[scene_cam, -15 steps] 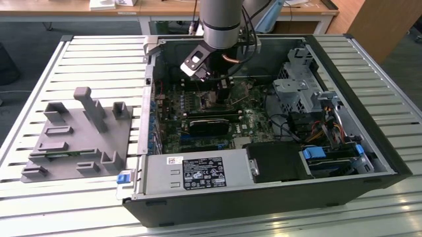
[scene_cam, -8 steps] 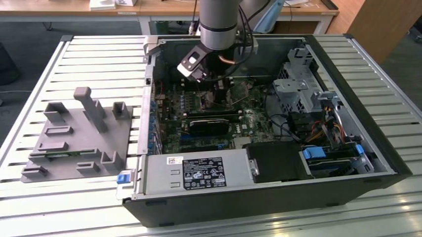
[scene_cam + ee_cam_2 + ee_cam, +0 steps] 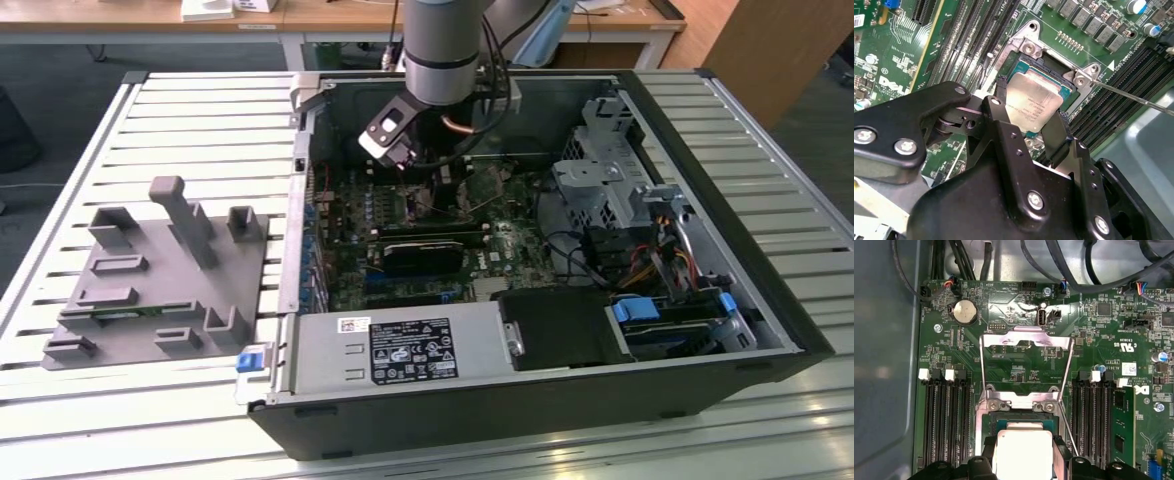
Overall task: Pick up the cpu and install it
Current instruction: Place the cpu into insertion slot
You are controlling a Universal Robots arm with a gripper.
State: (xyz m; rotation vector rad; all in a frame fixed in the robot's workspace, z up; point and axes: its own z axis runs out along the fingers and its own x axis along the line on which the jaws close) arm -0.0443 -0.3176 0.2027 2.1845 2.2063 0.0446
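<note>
1. Counts: 1 arm (image 3: 441, 50), 1 gripper (image 3: 1032, 106) w/ 2 black fingers (image 3: 1004, 127), 1 cpu (image 3: 1021, 450), 1 socket (image 3: 1030, 47), 1 open case (image 3: 534, 410), 1 grey peg tray (image 3: 160, 280) beside the case on the exterior view's left.
2. On the motherboard (image 3: 1019, 365): 1 load plate (image 3: 1026, 337) swung open away from the socket, 1 coin battery (image 3: 965, 312), 2 banks of memory slots (image 3: 946, 425), one each side of the socket, 1 memory stick (image 3: 1121, 425).
3. Arm pose: comes approx. straight down into the case, wrist angled, gripper low over the board.
4. Gripper: fingers narrowed to cpu width, one on each opp. edge, clamping it.
5. Cpu: silver top up, directly over the socket. Seated or just above it, can't tell.
</note>
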